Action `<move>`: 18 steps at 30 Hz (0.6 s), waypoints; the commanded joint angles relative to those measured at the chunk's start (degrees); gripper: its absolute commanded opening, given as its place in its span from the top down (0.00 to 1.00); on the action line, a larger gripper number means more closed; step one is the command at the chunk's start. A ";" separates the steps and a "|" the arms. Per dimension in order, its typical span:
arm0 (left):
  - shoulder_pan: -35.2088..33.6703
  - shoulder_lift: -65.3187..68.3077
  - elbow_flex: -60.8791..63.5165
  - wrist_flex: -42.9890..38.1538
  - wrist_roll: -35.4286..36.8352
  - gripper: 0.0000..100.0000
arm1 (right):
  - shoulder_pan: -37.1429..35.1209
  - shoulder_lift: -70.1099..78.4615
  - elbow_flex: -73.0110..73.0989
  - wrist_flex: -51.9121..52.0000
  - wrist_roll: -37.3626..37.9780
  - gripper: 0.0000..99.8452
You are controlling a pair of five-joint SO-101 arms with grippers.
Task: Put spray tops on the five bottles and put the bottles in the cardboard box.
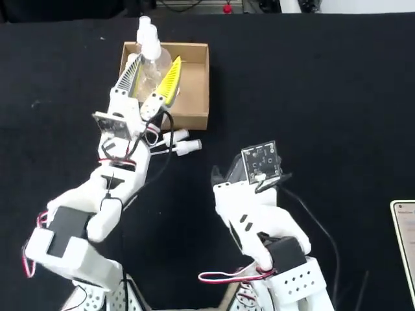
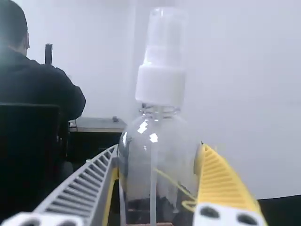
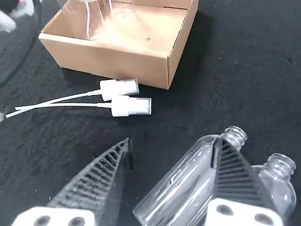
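A clear bottle (image 1: pixel 150 57) with a white spray top (image 2: pixel 161 77) stands upright in the far-left corner of the cardboard box (image 1: pixel 196 84). My left gripper (image 1: pixel 152 76) is shut on the bottle's body, grey finger (image 2: pixel 84 188) on one side and yellow finger (image 2: pixel 218 183) on the other. My right gripper (image 3: pixel 173 142) is open low over the black table. An uncapped clear bottle (image 3: pixel 181 188) lies between its fingers, beside the dark finger (image 3: pixel 233 174). A second uncapped bottle (image 3: pixel 278 176) lies just outside that finger. Two loose spray tops (image 1: pixel 183 142) with long tubes lie in front of the box.
The box (image 3: pixel 108 59) has low walls and an open top. A white flat object (image 1: pixel 406 240) pokes in at the table's right edge. A person sits in the room behind, away from the table.
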 commanded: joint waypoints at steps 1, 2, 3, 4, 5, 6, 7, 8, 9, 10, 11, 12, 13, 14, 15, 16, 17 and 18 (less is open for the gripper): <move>0.48 1.93 -1.45 -5.36 0.26 0.78 | -0.35 -0.66 -0.31 -1.67 -0.53 0.73; 0.48 2.73 -1.45 -5.71 0.26 0.78 | -0.35 -0.66 -0.31 -1.67 -0.53 0.73; 0.48 3.43 -1.45 -5.80 0.26 0.78 | -0.35 -0.66 -0.31 -1.67 -0.53 0.73; 0.48 3.87 -1.45 -5.89 0.26 0.78 | -0.35 -0.66 -0.31 -1.67 -0.53 0.73; 0.48 4.04 -1.45 -5.89 0.26 0.78 | -0.35 -0.66 -0.31 -1.67 -0.53 0.73; 0.48 3.96 -1.45 -5.89 0.26 0.78 | -0.35 -0.66 -0.31 -1.67 -0.53 0.73; 0.48 3.96 -1.45 -5.80 0.26 0.78 | -0.35 -0.66 -0.31 -1.67 -0.53 0.73; 0.40 3.96 -1.63 -5.80 0.26 0.78 | -0.35 -0.66 -0.31 -1.67 -0.53 0.73; 0.40 4.13 -2.07 -5.71 0.26 0.78 | -0.35 -0.66 -0.31 -1.67 -0.53 0.73; 0.40 4.48 -2.68 -5.63 0.26 0.78 | -0.35 -0.66 -0.31 -1.67 -0.53 0.73; 0.40 4.57 -3.12 -5.54 0.26 0.78 | -0.35 -0.66 -0.31 -1.67 -0.53 0.73; 0.40 4.57 -3.47 -5.54 0.26 0.78 | -0.35 -0.66 -0.31 -1.67 -0.53 0.73; 0.40 4.57 -3.56 -5.54 0.26 0.78 | -0.35 -0.66 -0.31 -1.67 -0.53 0.73; 0.40 4.57 -3.56 -5.54 0.26 0.78 | -0.35 -0.66 -0.31 -1.67 -0.53 0.73; 0.40 4.57 -3.38 -5.54 0.26 0.78 | -0.35 -0.66 -0.31 -1.67 -0.53 0.73; 0.40 4.57 -3.21 -5.54 0.35 0.78 | -0.35 -0.66 -0.31 -1.67 -0.53 0.73; 0.40 4.57 -3.03 -5.63 0.35 0.78 | -0.35 -0.66 -0.31 -1.58 -0.53 0.73; 0.48 4.48 -2.68 -5.71 0.35 0.78 | -0.35 -0.66 -0.31 -1.58 -0.53 0.73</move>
